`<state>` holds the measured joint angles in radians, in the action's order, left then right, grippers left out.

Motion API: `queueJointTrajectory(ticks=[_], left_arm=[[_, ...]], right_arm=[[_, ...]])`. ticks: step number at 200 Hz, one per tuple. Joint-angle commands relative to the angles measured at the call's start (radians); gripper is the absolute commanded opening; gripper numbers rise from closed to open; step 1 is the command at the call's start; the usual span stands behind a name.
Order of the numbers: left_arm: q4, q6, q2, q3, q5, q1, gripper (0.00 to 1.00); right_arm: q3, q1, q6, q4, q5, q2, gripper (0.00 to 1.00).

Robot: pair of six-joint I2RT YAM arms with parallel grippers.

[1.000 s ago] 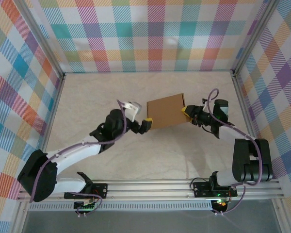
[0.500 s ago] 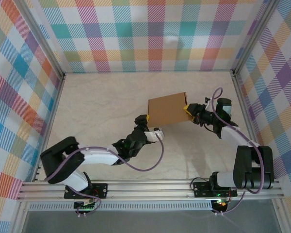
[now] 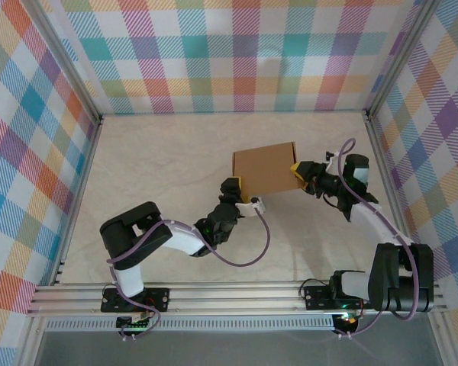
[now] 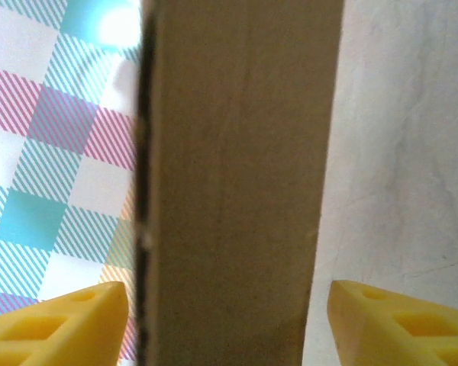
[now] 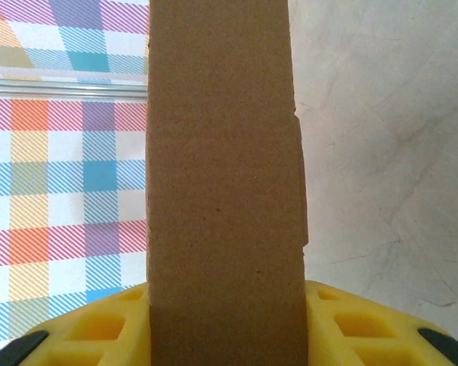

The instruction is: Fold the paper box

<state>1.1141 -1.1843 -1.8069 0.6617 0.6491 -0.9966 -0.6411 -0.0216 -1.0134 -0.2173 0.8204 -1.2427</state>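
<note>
The paper box (image 3: 263, 171) is a closed brown cardboard box held off the tabletop in the middle right. My right gripper (image 3: 298, 171) is shut on its right end; in the right wrist view both yellow fingers (image 5: 366, 324) press the box (image 5: 225, 168) from either side. My left gripper (image 3: 235, 185) sits at the box's near-left corner. In the left wrist view the box (image 4: 237, 183) stands between the yellow fingertips (image 4: 397, 320), with a sliver of space on each side, so the left gripper (image 4: 229, 313) is open around it.
Beige tabletop (image 3: 160, 152) lies to the left and in front of the box. Plaid walls (image 3: 237, 53) enclose the back and both sides. An aluminium rail (image 3: 237, 297) with the arm bases runs along the near edge.
My left arm swung in from the left and set its jaws around the box's left end, narrowing them. The right gripper kept its hold; the box barely shifted.
</note>
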Motion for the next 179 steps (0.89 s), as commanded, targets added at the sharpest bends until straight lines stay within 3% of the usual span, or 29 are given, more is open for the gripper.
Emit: queueJointTrajectory(ticks=[1, 102, 131, 143, 179], left_arm=[[0.045, 0.025, 0.030, 0.003, 0.009, 0.019, 0.64], [-0.027, 0.059, 0.071, -0.003, -0.004, 0.019, 0.33], [-0.105, 0.094, 0.108, 0.002, -0.014, 0.018, 0.31], [-0.137, 0.106, 0.122, 0.005, -0.019, 0.019, 0.25], [-0.297, 0.169, 0.166, 0.022, -0.050, 0.021, 0.24]], right_arm=[[0.013, -0.009, -0.009, 0.015, 0.014, 0.022, 0.35], [0.009, -0.010, -0.039, 0.014, 0.002, 0.014, 0.40], [0.006, -0.009, -0.040, 0.013, -0.002, 0.012, 0.43], [0.004, -0.009, -0.042, 0.012, -0.001, 0.011, 0.44], [0.000, -0.009, -0.040, 0.020, -0.011, 0.013, 0.51]])
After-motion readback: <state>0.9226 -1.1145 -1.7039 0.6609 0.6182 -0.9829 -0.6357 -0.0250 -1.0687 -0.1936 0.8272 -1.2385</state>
